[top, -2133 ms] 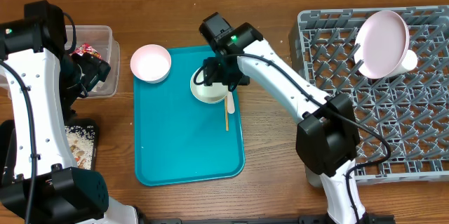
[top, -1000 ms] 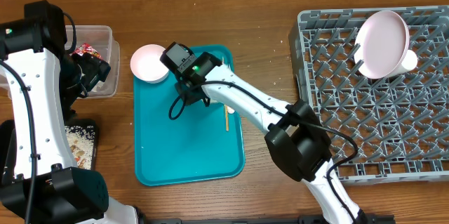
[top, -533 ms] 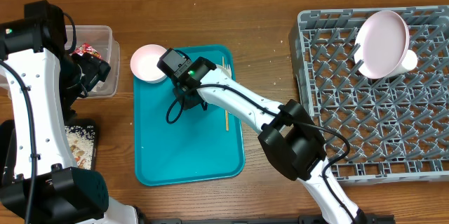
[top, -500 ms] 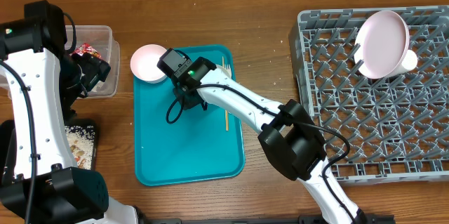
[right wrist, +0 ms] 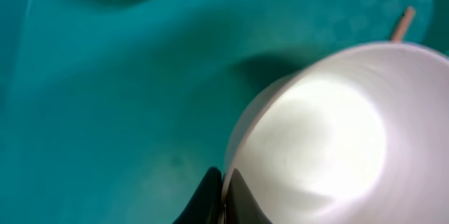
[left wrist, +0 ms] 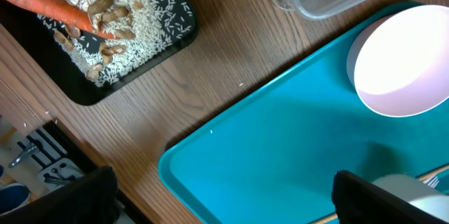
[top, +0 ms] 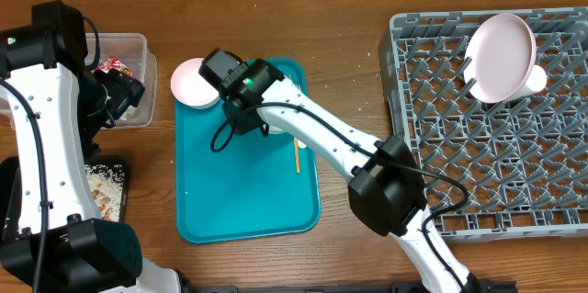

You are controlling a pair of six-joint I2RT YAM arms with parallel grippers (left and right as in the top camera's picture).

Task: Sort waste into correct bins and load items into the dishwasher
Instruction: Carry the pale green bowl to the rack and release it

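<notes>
My right gripper (right wrist: 223,197) is shut on the near rim of a small white bowl (right wrist: 330,133), one finger inside and one outside. In the overhead view this gripper (top: 244,118) is over the teal tray's upper part and its arm mostly hides the bowl (top: 277,129). A second white bowl (top: 195,83) sits at the tray's top left corner. A pale fork (top: 297,149) lies on the tray. In the grey dishwasher rack (top: 441,146) a white plate (top: 501,54) leans beside a cup (top: 537,78). My left gripper (left wrist: 224,206) hangs open, holding nothing.
A clear tub (top: 129,54) at the far left holds a red wrapper (top: 116,65). The black tray (left wrist: 144,45) holds rice and an orange carrot (left wrist: 49,3). The teal tray (top: 239,192) fills the table's middle. The left arm (top: 37,118) stands along the left edge.
My right gripper has shifted slightly left over the tray and closed its fingers onto the bowl's rim. The left arm has not moved.
</notes>
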